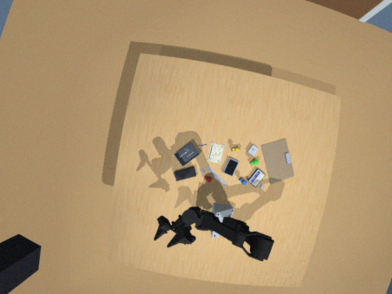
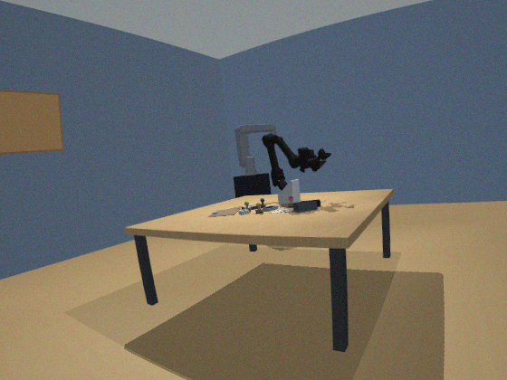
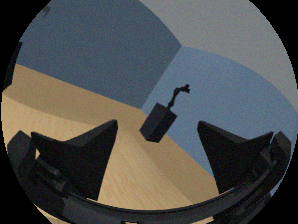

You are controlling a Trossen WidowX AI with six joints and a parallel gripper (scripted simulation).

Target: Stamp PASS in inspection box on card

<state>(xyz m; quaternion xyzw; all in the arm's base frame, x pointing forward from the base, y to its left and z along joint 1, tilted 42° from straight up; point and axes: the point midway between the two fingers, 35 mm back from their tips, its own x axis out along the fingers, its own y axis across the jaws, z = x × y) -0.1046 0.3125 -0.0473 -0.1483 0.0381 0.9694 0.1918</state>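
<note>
My gripper (image 1: 162,243) (image 2: 323,162) (image 3: 159,125) is open and empty, raised high above the table, away from the stamps. Four small stamps with round knobs stand on the table: red (image 1: 208,178) (image 2: 291,198), blue (image 1: 243,182) (image 2: 263,200), green (image 1: 255,162) (image 2: 246,204) and yellow (image 1: 236,149) (image 2: 259,204). Their wording cannot be read, so I cannot tell which is PASS. A dark pad in a grey case (image 1: 231,166) lies between them. A cream card (image 1: 215,152) with dark markings lies left of the yellow stamp; its box is too small to make out.
A dark box with pale marks (image 1: 183,157) and a plain dark box (image 1: 185,173) are left of the card. A pale ruler-like strip (image 1: 216,176) lies near the red stamp. A blue-and-white tray (image 1: 256,177), a small white block (image 1: 253,150) and a brown clipboard (image 1: 278,161) are at right.
</note>
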